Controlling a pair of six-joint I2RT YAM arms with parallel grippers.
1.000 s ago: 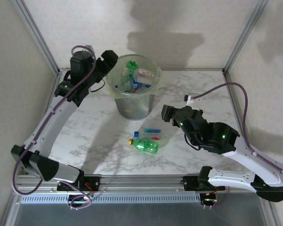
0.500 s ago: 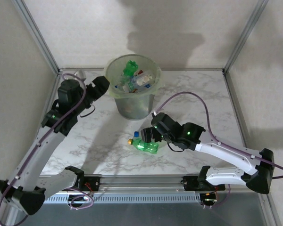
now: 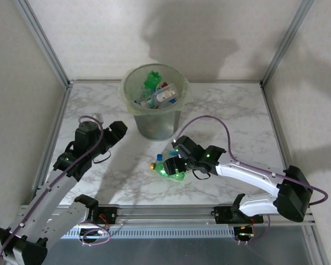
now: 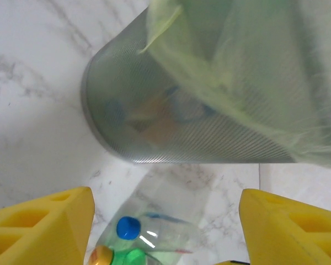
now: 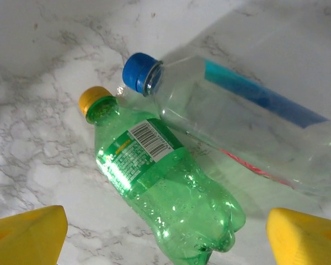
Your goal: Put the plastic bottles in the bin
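Now the right gripper (image 5: 165,212), jaws wide apart, is hovering over the green bottle (image 5: 165,193), which is lying beside the clear bottle (image 5: 237,127) at six o'clock of the bin (image 3: 154,124). The pickup is beginning, and it is probably calling for lowering and closing on the green bottle. The left gripper (image 4: 166,193), also apart and seemingly empty, is moving down at eight o'clock.

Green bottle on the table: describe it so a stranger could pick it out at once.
Find the pale-green bin at the back of the marble table. Just in front of it lies the green bottle, with a yellow-orange cap; the clear bottle beside it has a blue one.
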